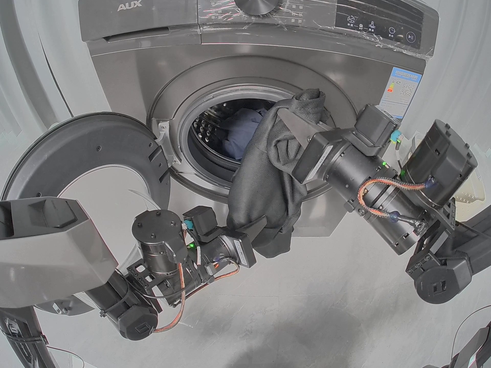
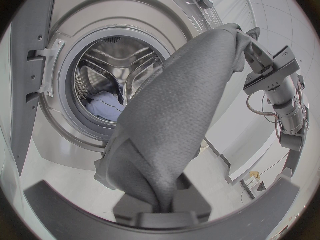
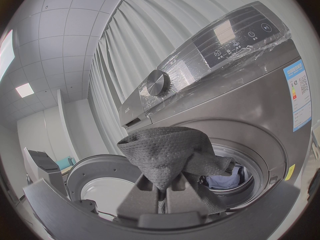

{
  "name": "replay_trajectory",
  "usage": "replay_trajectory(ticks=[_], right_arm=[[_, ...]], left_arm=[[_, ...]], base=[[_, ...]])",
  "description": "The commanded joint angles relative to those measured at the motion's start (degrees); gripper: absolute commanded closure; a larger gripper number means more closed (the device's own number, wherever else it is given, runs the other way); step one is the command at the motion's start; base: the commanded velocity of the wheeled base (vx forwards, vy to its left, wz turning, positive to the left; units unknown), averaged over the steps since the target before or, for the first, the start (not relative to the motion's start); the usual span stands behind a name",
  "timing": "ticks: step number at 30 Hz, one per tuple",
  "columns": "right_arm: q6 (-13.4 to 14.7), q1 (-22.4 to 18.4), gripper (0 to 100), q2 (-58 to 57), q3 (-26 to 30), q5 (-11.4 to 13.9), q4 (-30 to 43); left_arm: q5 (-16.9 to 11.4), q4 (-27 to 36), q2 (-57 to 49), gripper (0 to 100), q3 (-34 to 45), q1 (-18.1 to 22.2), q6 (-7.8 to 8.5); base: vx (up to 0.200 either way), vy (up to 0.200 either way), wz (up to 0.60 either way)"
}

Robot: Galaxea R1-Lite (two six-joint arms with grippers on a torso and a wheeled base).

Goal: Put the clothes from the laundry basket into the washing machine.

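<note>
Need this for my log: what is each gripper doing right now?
Left gripper: shut on the dark garment.
Right gripper: shut on the same dark garment.

Bright room: pale curtain, tiled ceiling, light floor.

Pale grey-white curtain [image 3: 110, 67] hangs in long pleats from the ceiling down along the back. Ceiling [image 3: 60, 24] is square white tiles in a grid, w/ a lit rect. light panel [image 3: 25, 90] set flush and a 2nd lit panel [image 3: 5, 50] at the edge. Plain white wall [image 3: 40, 130] farther off, w/ a white pillar [image 3: 61, 114] beside it. Teal seat or cushion [image 3: 65, 162] sits low near that wall; can't tell which. Floor [image 1: 317, 292] is smooth, light grey, faintly mottled, w/ soft shadows.
</note>
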Motion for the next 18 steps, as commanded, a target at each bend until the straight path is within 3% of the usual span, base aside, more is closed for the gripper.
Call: replay_trajectory(ticks=[1, 7, 10, 11, 14, 15, 18], right_arm=[[0.0, 0.0, 100, 0.2, 0.0, 0.1, 0.0], [0.4, -1.3, 100, 1.0, 0.7, 0.1, -0.1], [0.5, -2.4, 100, 0.8, 1.7, 0.1, -0.2], [0.5, -2.7, 100, 0.6, 2.4, 0.1, -0.2], [0.5, -3.3, 100, 0.6, 3.7, 0.0, -0.2], [0.6, -3.5, 0, 0.6, 4.2, 0.0, -0.2], [0.9, -4.1, 0, 0.6, 7.6, 0.0, 0.9]], left_arm=[[0.1, -0.1, -0.8, 100, 0.3, -0.4, 0.01], [-1.7, -4.3, -7.1, 100, 6.9, -0.3, 0.62], [-5.3, -4.6, -14.3, 100, 12.4, -0.2, 0.27], [-8.0, -4.6, -17.7, 100, 14.6, -0.1, 0.10], [-12.2, -4.4, -22.6, 100, 17.4, -0.1, 0.01], [-13.3, -4.3, -24.4, 100, 17.7, -0.1, -0.08], [-13.7, -4.3, -26.1, 100, 16.7, 0.4, -0.08]], base=[[0.000, 0.000, 0.00], [0.000, 0.000, 0.00], [0.000, 0.000, 0.00], [0.000, 0.000, 0.00], [0.000, 0.000, 0.00], [0.000, 0.000, 0.00], [0.000, 0.000, 0.00]])
